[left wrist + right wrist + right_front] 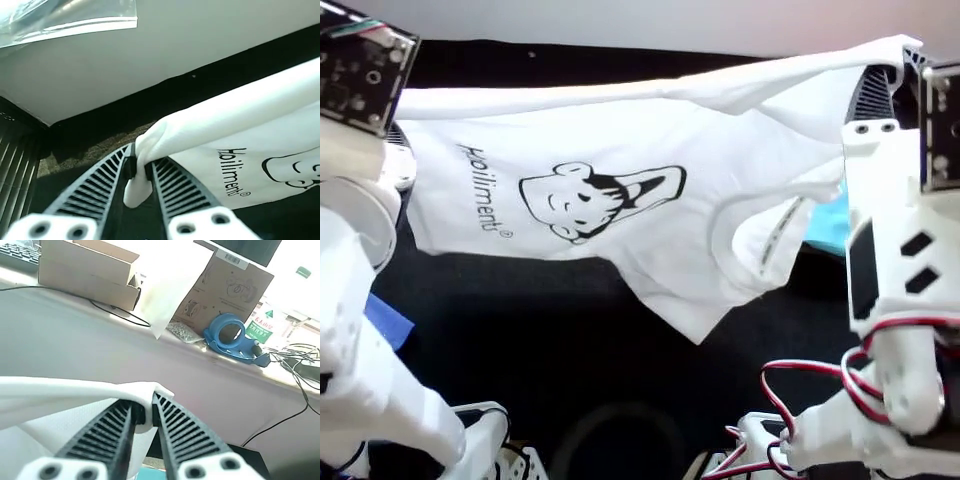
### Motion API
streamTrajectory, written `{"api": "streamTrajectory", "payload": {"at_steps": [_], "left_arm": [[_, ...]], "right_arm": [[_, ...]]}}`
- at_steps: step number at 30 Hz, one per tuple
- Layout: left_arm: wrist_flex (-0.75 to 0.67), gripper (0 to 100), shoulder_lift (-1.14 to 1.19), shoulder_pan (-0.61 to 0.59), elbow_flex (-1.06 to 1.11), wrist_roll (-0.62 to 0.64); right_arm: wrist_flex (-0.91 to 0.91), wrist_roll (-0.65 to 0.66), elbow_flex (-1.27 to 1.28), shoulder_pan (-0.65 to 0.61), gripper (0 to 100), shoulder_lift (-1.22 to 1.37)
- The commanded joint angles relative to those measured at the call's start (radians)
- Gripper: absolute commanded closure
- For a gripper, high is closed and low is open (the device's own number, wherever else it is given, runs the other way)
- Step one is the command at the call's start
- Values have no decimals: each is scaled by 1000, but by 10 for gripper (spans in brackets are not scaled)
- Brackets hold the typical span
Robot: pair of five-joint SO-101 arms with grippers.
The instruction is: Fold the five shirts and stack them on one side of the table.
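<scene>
Bright overall; shirt (620,130) glares white against dark table (570,360).

Just one white shirt (620,130), two grippers (left gripper (138,169), right gripper (144,413)), plus one blue tape dispenser (232,337).

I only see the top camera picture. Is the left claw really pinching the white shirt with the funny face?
Observer: Yes. In the left wrist view, the left claw is shut on a bunched-up edge of the white shirt.
Operator: What about the other claw?
Observer: In the right wrist view, the right claw is shut on an edge of the shirt as well, so the shirt hangs between the two arms.
</scene>
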Motion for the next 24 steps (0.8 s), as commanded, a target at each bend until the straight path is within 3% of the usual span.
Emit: {"api": "streamTrajectory", "payload": {"at_steps": [1,11,24], "left_arm": [[11,992,-47,-31,2,-5],[5,992,-245,-28,450,-8],[5,992,-547,-33,455,-9]], "right_arm": [[31,-9,-119,15,992,2],[48,-6,-311,15,992,2],[150,2,-323,15,992,-225]]}}
